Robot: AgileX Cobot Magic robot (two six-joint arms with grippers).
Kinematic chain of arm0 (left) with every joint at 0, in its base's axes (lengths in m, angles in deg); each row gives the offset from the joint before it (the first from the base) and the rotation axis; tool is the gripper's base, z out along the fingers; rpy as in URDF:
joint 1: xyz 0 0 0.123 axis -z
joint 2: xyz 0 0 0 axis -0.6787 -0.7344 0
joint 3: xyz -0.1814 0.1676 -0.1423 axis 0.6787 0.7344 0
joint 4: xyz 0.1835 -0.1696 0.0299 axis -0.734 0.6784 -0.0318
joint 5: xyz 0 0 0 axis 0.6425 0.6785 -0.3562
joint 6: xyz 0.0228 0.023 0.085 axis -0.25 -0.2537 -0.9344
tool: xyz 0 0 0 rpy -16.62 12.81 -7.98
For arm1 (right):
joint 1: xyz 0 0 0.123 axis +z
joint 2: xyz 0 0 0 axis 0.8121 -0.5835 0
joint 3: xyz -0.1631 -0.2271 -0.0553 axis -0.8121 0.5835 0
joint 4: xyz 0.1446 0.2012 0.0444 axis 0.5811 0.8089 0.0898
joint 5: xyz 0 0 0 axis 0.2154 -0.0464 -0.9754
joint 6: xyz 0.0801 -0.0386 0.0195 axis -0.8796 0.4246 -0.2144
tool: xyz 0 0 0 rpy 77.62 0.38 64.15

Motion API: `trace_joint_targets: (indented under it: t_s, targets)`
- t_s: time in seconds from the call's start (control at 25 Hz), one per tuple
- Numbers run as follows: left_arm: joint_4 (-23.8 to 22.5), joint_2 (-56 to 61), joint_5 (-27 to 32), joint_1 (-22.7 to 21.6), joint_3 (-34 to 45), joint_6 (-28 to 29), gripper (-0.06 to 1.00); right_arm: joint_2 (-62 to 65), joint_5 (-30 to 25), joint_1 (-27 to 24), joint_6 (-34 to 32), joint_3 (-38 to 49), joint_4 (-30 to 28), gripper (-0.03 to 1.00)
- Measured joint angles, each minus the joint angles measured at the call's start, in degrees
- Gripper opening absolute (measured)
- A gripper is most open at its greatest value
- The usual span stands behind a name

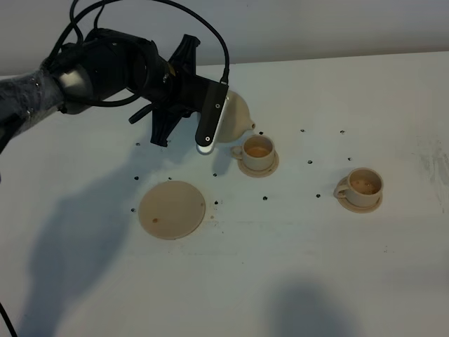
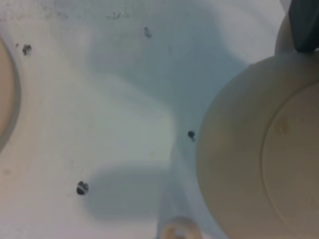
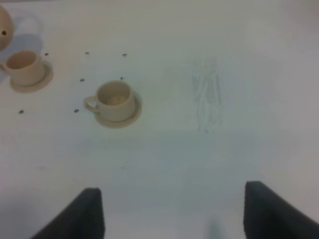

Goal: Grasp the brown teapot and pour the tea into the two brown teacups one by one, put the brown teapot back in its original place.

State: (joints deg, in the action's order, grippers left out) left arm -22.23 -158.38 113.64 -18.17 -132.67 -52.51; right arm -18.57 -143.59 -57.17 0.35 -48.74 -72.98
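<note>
The left gripper (image 1: pixel 213 118) is pressed together on the squat round pale beige-tan ceramic teapot (image 1: pixel 240 114), holding it clear of the white table (image 1: pixel 316 267) toward the far edge, left of centre. The teapot is tilted, its short spout pointing down just beside the far rim of the first small beige-tan ceramic teacup (image 1: pixel 258 151), which stands on its little saucer near the table's middle. The second matching teacup (image 1: pixel 363 186) stands on its saucer well apart, toward the right edge. The flat round tan saucer disc (image 1: pixel 172 209) lies bare, nearer the front edge, below and left of the gripper. The right gripper (image 3: pixel 172 191) is spread wide over bare table, well apart from both cups.
</note>
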Motion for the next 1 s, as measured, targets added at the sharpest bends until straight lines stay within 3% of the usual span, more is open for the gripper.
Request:
trace_joint_targets:
  t_s: [0.48,1.0]
  targets:
    - [-4.0,-0.1,-1.1,0.5,0.0,-2.5,0.09,0.0,0.0,0.0,0.0,0.0,0.0,0.57]
    - [-5.2,-1.1,-2.5,1.7,0.0,-6.3,0.09,0.0,0.0,0.0,0.0,0.0,0.0,0.57]
